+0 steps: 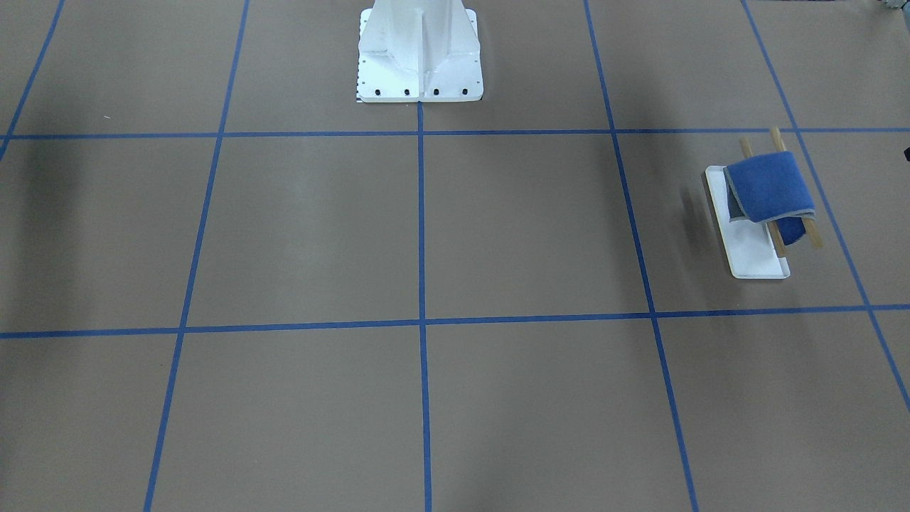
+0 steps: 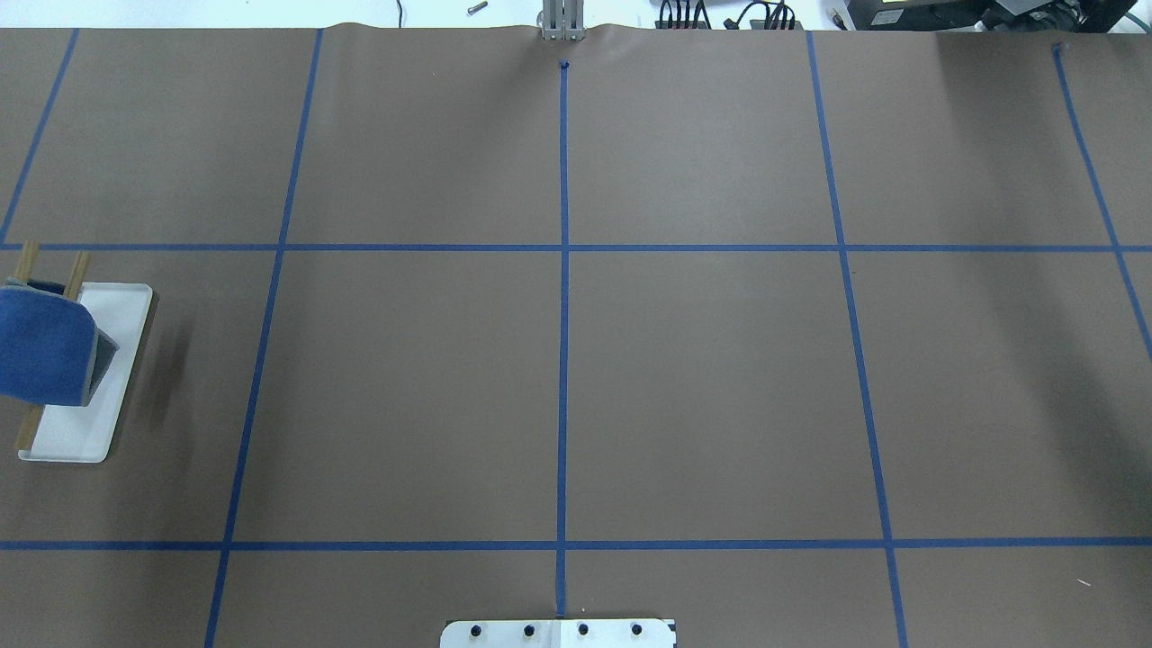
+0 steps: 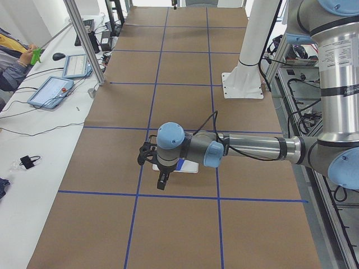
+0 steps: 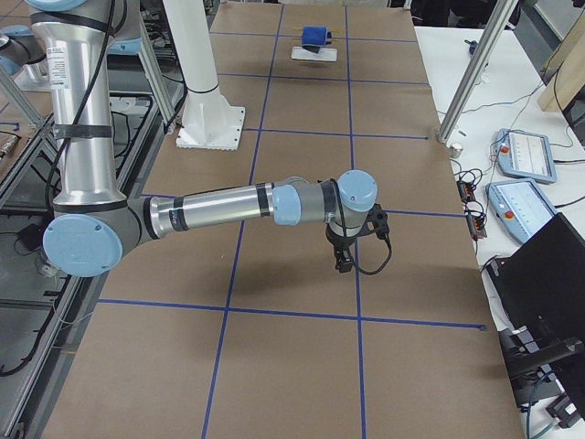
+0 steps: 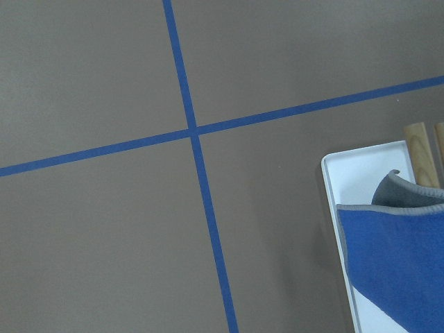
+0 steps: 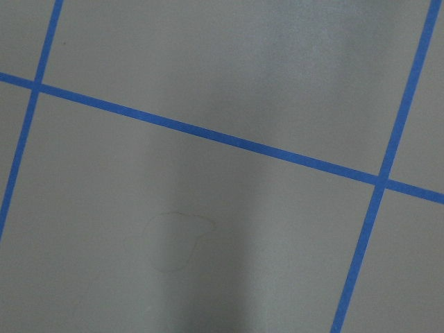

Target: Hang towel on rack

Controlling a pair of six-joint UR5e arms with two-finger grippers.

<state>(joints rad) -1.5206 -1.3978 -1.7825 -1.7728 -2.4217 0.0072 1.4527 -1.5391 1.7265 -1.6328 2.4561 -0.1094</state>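
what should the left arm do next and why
Probably just raise the left gripper up and away from the rack. The towel already lies draped over both wooden rods, one end hanging toward the rack's base. The left wrist view shows it off to one side with no fingers on it. Nothing looks left to adjust.

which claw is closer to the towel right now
Left. The left claw hangs right beside the rack that carries the towel. The right claw is far off, toward the opposite end.
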